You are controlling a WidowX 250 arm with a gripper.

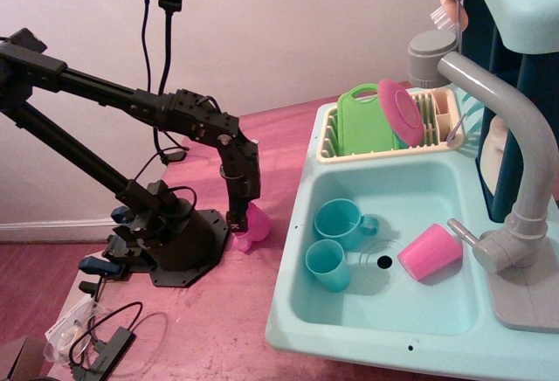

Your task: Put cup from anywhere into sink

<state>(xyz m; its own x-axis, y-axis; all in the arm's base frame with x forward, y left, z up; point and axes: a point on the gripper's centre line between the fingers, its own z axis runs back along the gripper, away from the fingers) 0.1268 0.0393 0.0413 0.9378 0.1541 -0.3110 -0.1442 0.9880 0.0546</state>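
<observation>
The small magenta-pink cup (254, 227) stands on the reddish tabletop, just left of the light-teal sink (384, 311). My gripper (239, 220) points straight down and has come onto the cup's left rim. Its dark fingers (234, 218) hide the cup's left part. The jaws look slightly open around the rim, and the cup still rests on the table. The sink has a dark drain hole (384, 261) and a big grey faucet (507, 154).
In the sink lie two teal cups (342, 222) (326, 264) and a larger pink tumbler (430, 252) on its side. A beige dish rack (390, 123) with a green board and pink plate stands behind. The arm's black base (170, 241) and cables sit left.
</observation>
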